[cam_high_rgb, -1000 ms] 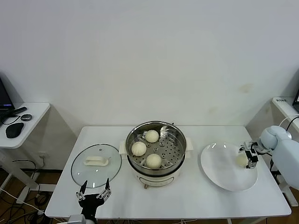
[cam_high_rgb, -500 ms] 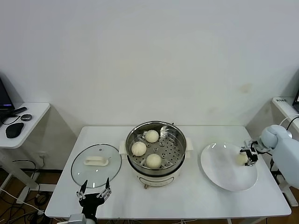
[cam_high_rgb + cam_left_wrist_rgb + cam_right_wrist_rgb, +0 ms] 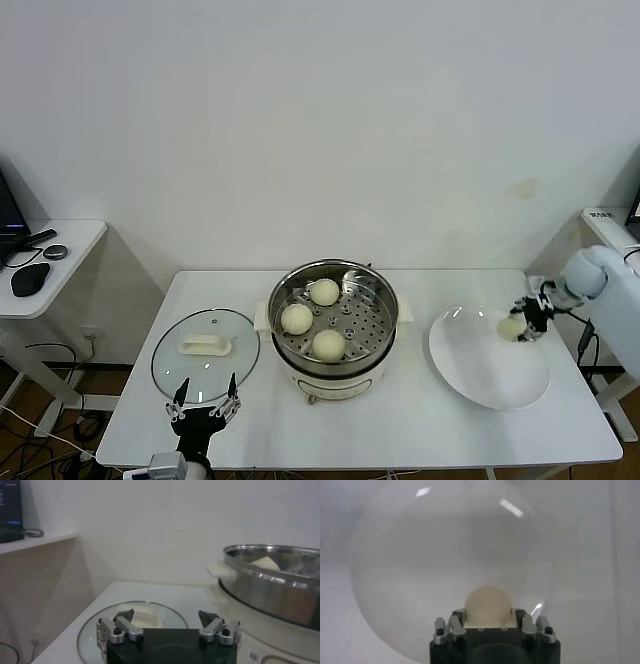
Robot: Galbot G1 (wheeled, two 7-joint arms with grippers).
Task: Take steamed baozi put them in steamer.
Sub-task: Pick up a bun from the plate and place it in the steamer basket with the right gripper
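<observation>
Three cream-white baozi (image 3: 324,292) (image 3: 297,318) (image 3: 329,344) lie on the perforated tray of the shiny steamer (image 3: 385,290) at the table's middle. My right gripper (image 3: 520,322) is shut on another baozi (image 3: 512,327) and holds it just above the right part of the white plate (image 3: 480,365). In the right wrist view this baozi (image 3: 488,602) sits between the fingers of the right gripper (image 3: 488,617), over the plate (image 3: 445,555). My left gripper (image 3: 203,407) stands open and empty at the table's front left, next to the glass lid (image 3: 180,370).
The left wrist view has the open left gripper (image 3: 166,620) facing the lid (image 3: 145,611), with the steamer's wall (image 3: 275,585) beyond. A side desk (image 3: 60,250) with a mouse stands far left. The table's right edge lies close to the right of the plate.
The right gripper has closed on the baozi on the plate and raised it a little, up and slightly toward the steamer. The left arm has barely moved.
</observation>
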